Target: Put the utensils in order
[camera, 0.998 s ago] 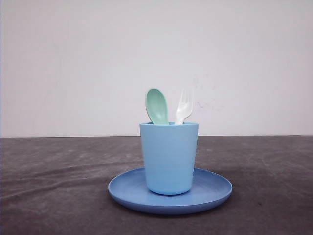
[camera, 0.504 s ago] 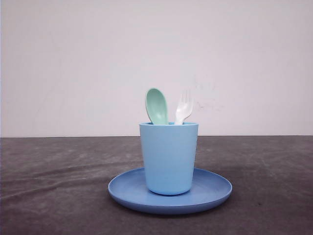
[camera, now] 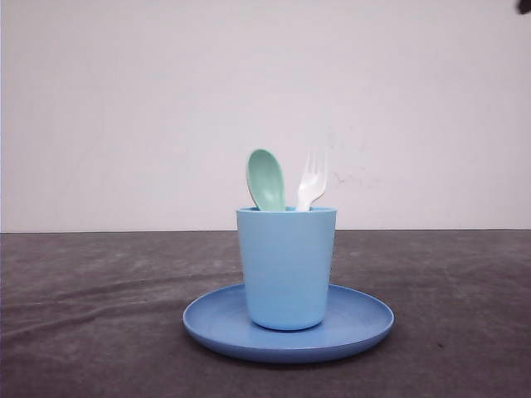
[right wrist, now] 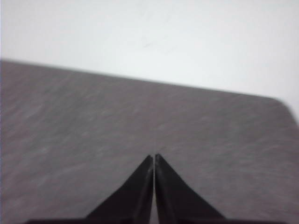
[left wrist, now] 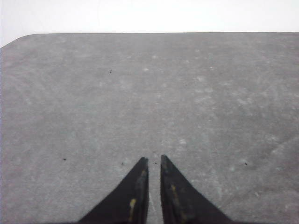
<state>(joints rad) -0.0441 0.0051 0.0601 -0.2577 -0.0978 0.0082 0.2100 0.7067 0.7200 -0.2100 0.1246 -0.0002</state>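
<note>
Since spoon and fork already stand upright side by side in cup, on plate, mid-desk, task looks finished. Left tool nearly closed, empty; right tool pressed together, empty. Best step: keep arms clear, avoid bumping cup. No readable writing.

Only the cup on its plate obstructs.

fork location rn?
Front view: the fork stands tines-up in the blue cup, right of the green spoon; the cup sits on the plate, mid-table.
</note>
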